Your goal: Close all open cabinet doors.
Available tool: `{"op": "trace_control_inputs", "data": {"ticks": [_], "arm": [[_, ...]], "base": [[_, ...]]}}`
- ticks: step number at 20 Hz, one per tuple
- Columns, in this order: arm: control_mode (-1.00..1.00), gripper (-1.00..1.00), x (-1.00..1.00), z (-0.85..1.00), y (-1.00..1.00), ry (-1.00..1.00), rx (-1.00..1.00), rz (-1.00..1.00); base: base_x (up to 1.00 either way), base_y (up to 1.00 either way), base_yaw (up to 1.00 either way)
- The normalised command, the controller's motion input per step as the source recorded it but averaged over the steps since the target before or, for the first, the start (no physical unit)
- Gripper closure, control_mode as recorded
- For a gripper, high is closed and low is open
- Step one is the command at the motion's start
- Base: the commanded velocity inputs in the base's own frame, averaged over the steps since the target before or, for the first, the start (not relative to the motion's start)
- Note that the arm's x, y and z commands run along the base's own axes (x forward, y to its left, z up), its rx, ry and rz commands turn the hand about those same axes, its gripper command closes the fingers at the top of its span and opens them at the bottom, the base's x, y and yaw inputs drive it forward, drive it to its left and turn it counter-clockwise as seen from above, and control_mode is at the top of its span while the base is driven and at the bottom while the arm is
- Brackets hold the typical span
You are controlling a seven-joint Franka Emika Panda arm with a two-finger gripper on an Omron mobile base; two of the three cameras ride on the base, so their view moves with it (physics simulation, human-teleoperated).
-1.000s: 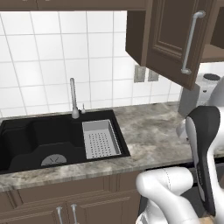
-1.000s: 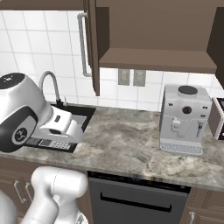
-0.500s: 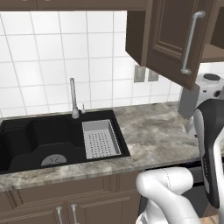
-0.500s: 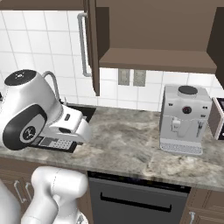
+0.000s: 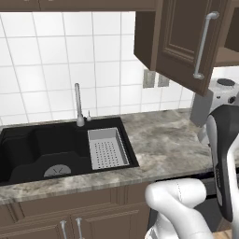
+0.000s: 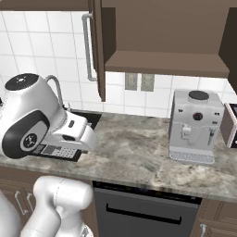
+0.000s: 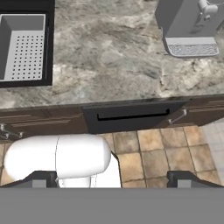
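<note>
The open cabinet door (image 5: 184, 42) hangs above the counter (image 5: 163, 144), swung outward. We judge it rigid and hinge-guided; we push its flat panel beside the handle (image 5: 204, 44). The gripper (image 7: 111, 178) fingertips sit wide apart, holding nothing.

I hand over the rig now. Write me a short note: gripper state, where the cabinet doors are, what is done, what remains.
Gripper: held above the counter edge, looking down at the floor and the dishwasher; its fingers stand wide apart and hold nothing.
Cabinet door: the wall-cabinet door right of the sink stands swung out over the counter, with the cabinet's inside exposed above the coffee machine.
Done: nothing yet; no door is closed.
Left: bring the gripper up to the open door and push it shut, then check for any other open doors.
</note>
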Motion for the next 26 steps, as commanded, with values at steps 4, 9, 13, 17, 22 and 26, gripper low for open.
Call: {"op": "trace_control_inputs", "data": {"ticks": [4, 9, 13, 17, 22, 26], "arm": [[1.00, -1.00, -0.03, 0.00, 0.00, 0.00, 0.00, 0.00], [1.00, -1.00, 0.00, 0.00, 0.00, 0.00, 0.00, 0.00], [1.00, -1.00, 0.00, 0.00, 0.00, 0.00, 0.00, 0.00], [1.00, -1.00, 0.00, 0.00, 0.00, 0.00, 0.00, 0.00], [1.00, -1.00, 0.00, 0.00, 0.00, 0.00, 0.00, 0.00], [1.00, -1.00, 0.00, 0.00, 0.00, 0.00, 0.00, 0.00]], "base": [[-0.34, -0.22, 0.00], [-0.61, -0.52, -0.02], [-0.38, -0.56, -0.05], [-0.06, -0.41, -0.11], [0.05, -0.29, -0.08], [0.29, -0.26, -0.05]]}}
